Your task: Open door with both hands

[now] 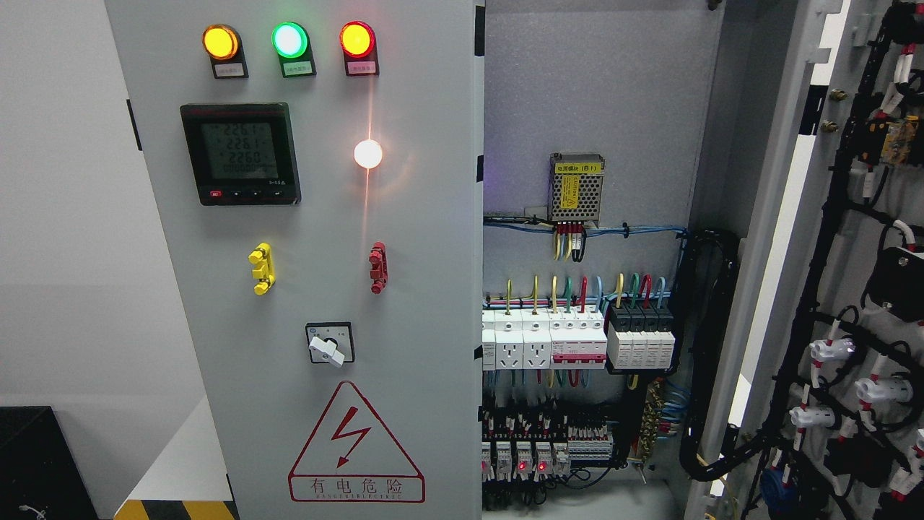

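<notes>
A grey electrical cabinet fills the head view. Its left door (404, 303) stands closed and carries four lit lamps (289, 40), a digital meter (240, 153), a yellow handle (260, 269), a red handle (377, 267), a rotary switch (330, 344) and a red warning triangle (355, 448). The right door (816, 238) is swung wide open to the right, its inner face showing black cable bundles. Between them the cabinet interior (592, 108) is exposed. Neither of my hands nor arms shows in the frame.
Inside the cabinet sit a meshed power supply (576, 188), white breakers and sockets (541, 343) and lower terminal rows (548, 451). A black box (36, 462) stands at the lower left by the wall, next to yellow-black floor striping (177, 510).
</notes>
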